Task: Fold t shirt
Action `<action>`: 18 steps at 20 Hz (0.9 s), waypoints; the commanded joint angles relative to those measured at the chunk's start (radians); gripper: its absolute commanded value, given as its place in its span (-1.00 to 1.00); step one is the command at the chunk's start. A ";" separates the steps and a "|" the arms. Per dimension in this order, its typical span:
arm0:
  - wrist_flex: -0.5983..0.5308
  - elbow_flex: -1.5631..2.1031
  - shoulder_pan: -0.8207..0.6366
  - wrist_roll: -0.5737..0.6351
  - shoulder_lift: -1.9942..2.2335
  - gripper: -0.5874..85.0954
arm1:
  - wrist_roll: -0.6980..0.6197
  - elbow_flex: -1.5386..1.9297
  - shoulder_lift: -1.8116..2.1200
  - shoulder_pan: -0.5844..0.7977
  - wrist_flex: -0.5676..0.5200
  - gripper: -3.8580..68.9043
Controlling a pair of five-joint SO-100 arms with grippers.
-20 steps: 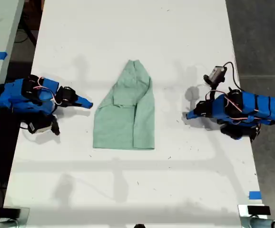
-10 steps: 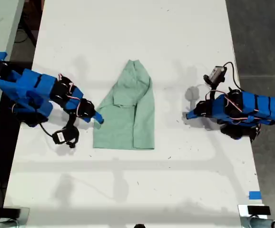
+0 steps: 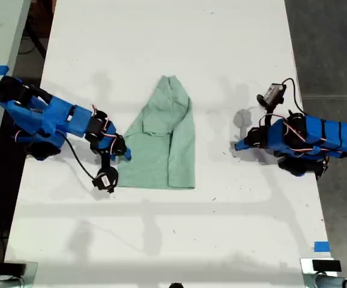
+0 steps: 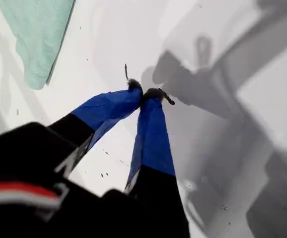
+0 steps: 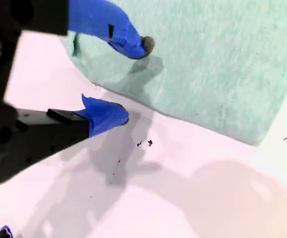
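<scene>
A pale mint-green t shirt (image 3: 159,140) lies flat near the centre of a white table (image 3: 161,36), seen from above; its narrow end points toward twelve o'clock and its wide hem toward six o'clock; a fold runs down its length.

At nine o'clock of the shirt, my second gripper (image 3: 125,153) reaches the cloth's edge; its jaws are parted, one blue fingertip (image 5: 133,44) over the shirt (image 5: 208,64), the other on bare table just beside the hem.

At three o'clock, well apart from the shirt, my first gripper (image 3: 238,146) rests low over the table; its two blue fingers (image 4: 151,129) meet at the tips, holding nothing; a corner of the shirt (image 4: 36,34) shows beyond.
</scene>
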 commanded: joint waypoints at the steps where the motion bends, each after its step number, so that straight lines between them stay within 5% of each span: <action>1: -0.055 0.006 0.017 -0.061 -0.011 -0.61 | 0.000 0.038 0.011 0.005 -0.011 -0.83; 3: -0.123 0.021 -0.006 -0.018 -0.071 -0.69 | 0.000 0.038 0.011 0.005 -0.011 -0.83; 4: -0.121 0.006 -0.026 0.014 -0.112 -0.99 | 0.000 0.038 0.011 0.005 -0.012 -0.83; 8: -0.071 -0.012 -0.009 -0.014 -0.017 -0.99 | 0.000 0.038 0.011 0.003 -0.012 -0.83; 13: 0.201 -0.290 -0.012 0.029 0.011 -0.99 | 0.000 0.038 0.011 0.005 -0.012 -0.83; 18: 0.253 -0.681 -0.057 0.236 -0.209 -0.99 | 0.000 0.038 0.011 0.005 -0.012 -0.83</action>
